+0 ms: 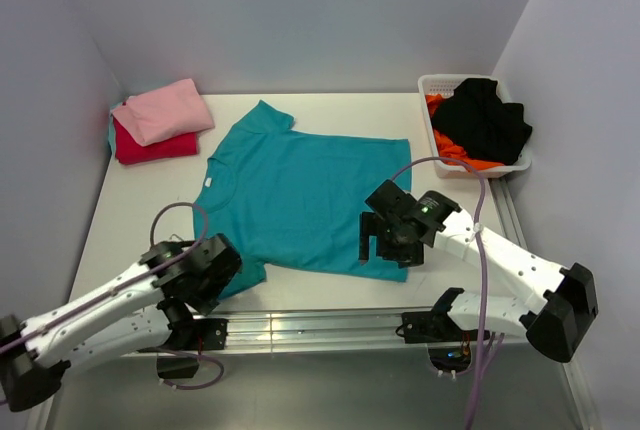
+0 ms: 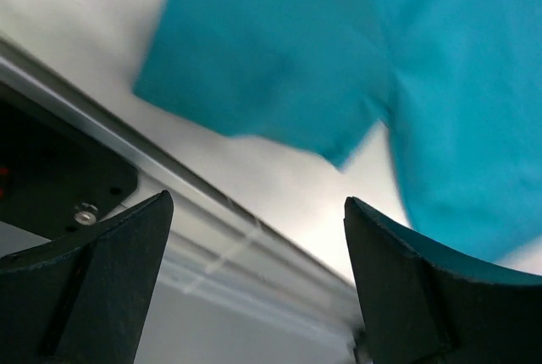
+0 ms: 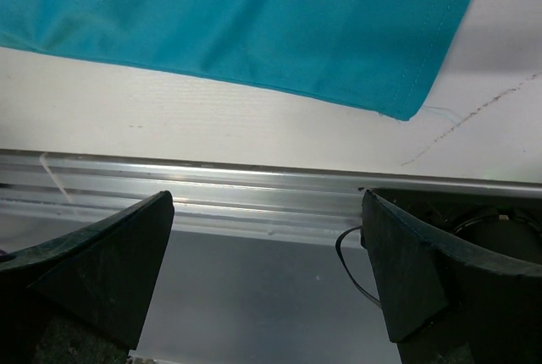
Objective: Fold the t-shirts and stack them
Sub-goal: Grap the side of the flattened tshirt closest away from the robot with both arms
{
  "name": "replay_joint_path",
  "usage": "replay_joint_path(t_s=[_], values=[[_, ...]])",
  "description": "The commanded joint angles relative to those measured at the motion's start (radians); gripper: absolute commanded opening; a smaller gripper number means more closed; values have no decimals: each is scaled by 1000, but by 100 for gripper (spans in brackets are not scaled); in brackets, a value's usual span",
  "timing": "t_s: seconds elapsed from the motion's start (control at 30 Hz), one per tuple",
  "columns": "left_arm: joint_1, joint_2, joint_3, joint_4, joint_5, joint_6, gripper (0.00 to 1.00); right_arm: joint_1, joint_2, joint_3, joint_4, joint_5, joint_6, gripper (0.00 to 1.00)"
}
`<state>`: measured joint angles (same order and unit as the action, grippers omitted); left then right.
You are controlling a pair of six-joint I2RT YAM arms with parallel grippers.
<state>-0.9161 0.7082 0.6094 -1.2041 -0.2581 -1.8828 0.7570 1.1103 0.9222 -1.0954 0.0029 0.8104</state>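
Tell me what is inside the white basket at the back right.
In the basket, a black t-shirt lies on top, with an orange t-shirt showing beneath it at the left and front. Anything lower down is covered by these two.

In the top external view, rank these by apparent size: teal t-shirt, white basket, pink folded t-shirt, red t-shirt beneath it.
1. teal t-shirt, spread flat
2. white basket
3. pink t-shirt, folded, somewhat smaller than the basket
4. red t-shirt: only its edge shows under the pink one, so its full size is unsure
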Motion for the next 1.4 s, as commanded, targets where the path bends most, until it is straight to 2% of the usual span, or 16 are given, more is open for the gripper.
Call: replay_joint_path(t_s=[0.0, 0.03, 0.07, 0.13, 0.2, 0.3, 0.43, 0.6, 0.77, 0.8, 0.83, 0.93, 1.03, 1.07, 1.23, 1.37], values=[[-3, 163, 20, -106, -84, -76, 90, 5, 14, 38, 20, 2, -28, 99], [2, 259, 47, -69, -98, -69, 90, 5, 23, 38, 19, 3, -34, 99], [3, 304, 58, -19, -96, 29, 90, 5, 26, 40, 20, 2, -39, 99], [46, 428, 52, 88, -34, 123, 91, 7, 37, 43, 23, 2, -46, 99], [66, 482, 49, 159, -17, 180, 90, 5, 40, 46, 26, 2, -54, 99], [68, 447, 27, 189, -24, 174, 89, 5, 54, 56, 20, 2, -66, 99], [94, 360, -98, 264, 26, 172, 86, 4, 68, 60, 20, 8, -77, 100], [111, 395, -183, 325, 60, 197, 81, 5, 89, 58, 22, 16, -91, 100], [108, 467, -152, 324, 53, 209, 68, 4, 100, 49, 32, 19, -91, 100], [106, 476, -148, 324, 48, 212, 62, 5, 102, 44, 32, 19, -88, 100], [106, 491, -140, 325, 48, 215, 50, 4, 106, 43, 32, 22, -86, 100], [109, 510, -128, 328, 45, 229, 34, 4, 105, 38, 34, 32, -74, 100], [129, 524, -119, 336, 43, 255, 6, 4, 95, 7, 57, 52, -39, 100], [135, 527, -114, 340, 43, 273, 1, 4, 91, -26, 72, 42, -21, 100], [154, 560, -70, 330, 31, 309, 0, -21, 57, -152, 193, 2, 67, 99], [169, 554, -59, 334, 33, 346, 0, -128, 39, -273, 223, -52, 150, 96]])
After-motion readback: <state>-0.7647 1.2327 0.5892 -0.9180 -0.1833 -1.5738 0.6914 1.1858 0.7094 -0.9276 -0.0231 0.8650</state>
